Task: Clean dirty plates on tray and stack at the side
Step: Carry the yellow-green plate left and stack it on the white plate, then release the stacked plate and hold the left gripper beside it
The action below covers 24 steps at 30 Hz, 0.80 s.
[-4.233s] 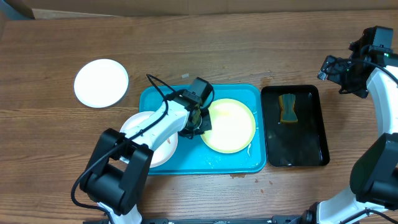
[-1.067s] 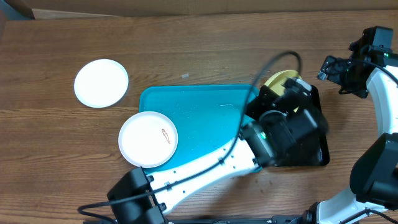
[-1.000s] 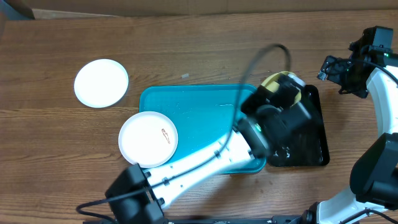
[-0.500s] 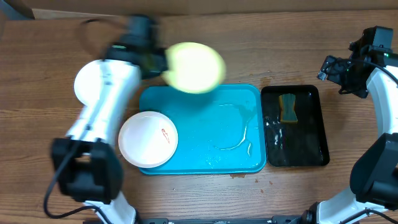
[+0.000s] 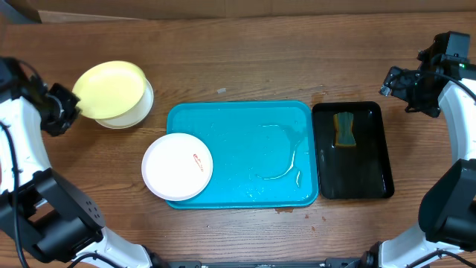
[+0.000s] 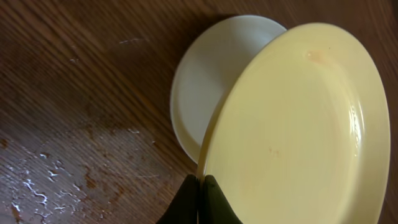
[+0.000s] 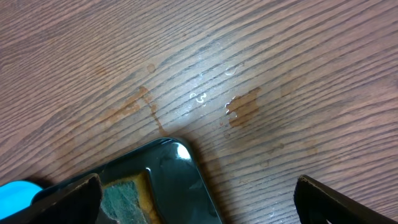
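My left gripper is shut on the rim of the pale yellow-green plate and holds it tilted above a white plate that lies on the table at the far left. In the left wrist view the fingers pinch the yellow-green plate's edge, with the white plate beneath. A second white plate with an orange-brown smear lies on the left end of the turquoise tray. My right gripper is open and empty at the far right, above bare table.
A black tray holding a yellow-green sponge stands right of the turquoise tray; it also shows in the right wrist view. Water streaks lie on the turquoise tray. A cardboard edge runs along the back.
My left arm swung from the black tray at the right across to the far left with the yellow-green plate, which now hangs over the white plate. The right arm has not moved.
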Tool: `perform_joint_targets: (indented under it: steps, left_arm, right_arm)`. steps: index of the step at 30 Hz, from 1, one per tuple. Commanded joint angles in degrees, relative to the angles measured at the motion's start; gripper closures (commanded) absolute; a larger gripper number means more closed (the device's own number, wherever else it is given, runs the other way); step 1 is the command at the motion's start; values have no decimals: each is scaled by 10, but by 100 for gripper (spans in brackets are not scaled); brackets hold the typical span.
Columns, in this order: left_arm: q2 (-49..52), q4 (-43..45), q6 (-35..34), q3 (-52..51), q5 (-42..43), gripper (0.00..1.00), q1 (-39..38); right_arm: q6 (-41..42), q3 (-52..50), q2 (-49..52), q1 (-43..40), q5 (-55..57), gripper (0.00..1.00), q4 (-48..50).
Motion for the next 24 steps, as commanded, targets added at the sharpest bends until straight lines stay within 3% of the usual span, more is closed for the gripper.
perform_joint_targets:
  steps: [1, 24]
  left_arm:
    - [-8, 26, -3, -37, 7, 96, 0]
    - [-8, 259, -4, -175, -33, 96, -21]
  right_arm:
    - [2, 2, -2, 1, -3, 0, 3]
    - [2, 2, -2, 1, -3, 0, 3]
